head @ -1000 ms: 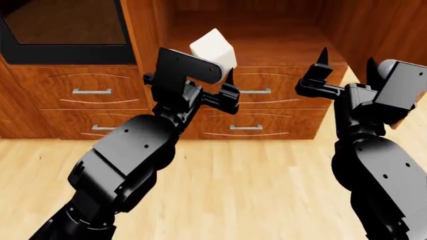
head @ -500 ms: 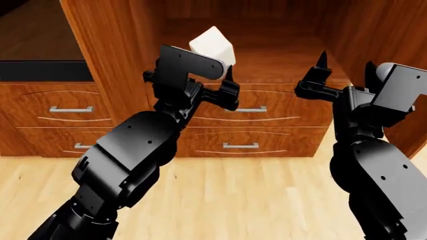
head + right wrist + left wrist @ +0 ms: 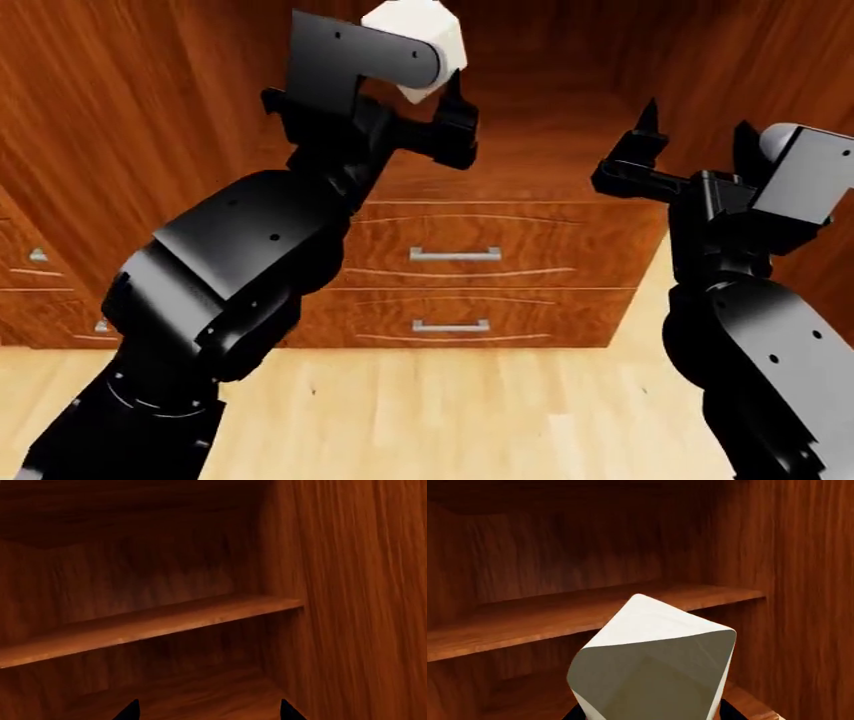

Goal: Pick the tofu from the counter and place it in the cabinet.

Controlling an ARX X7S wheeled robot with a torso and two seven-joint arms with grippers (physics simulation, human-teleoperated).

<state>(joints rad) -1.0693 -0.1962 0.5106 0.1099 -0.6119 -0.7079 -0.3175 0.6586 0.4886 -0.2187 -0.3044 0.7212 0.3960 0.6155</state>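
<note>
Pale wood-plank floor [image 3: 441, 410] runs up to glossy reddish-brown wooden drawer fronts [image 3: 534, 250] with silver bar handles [image 3: 455, 256], and warm light gleams softly on the grain

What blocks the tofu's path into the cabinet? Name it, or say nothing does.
Nothing visible does. The tofu sits in the left pincer facing the open cabinet; the shelf and the floor below it show bare wood, with no door or object between.

We record the tofu [image 3: 430, 25] as plain off-white, the cabinet [image 3: 160, 120] as glossy reddish-brown wood with dark grain. Both arms are black; drawer handles [image 3: 455, 255] silver, floor [image 3: 467, 410] pale wood.
</note>
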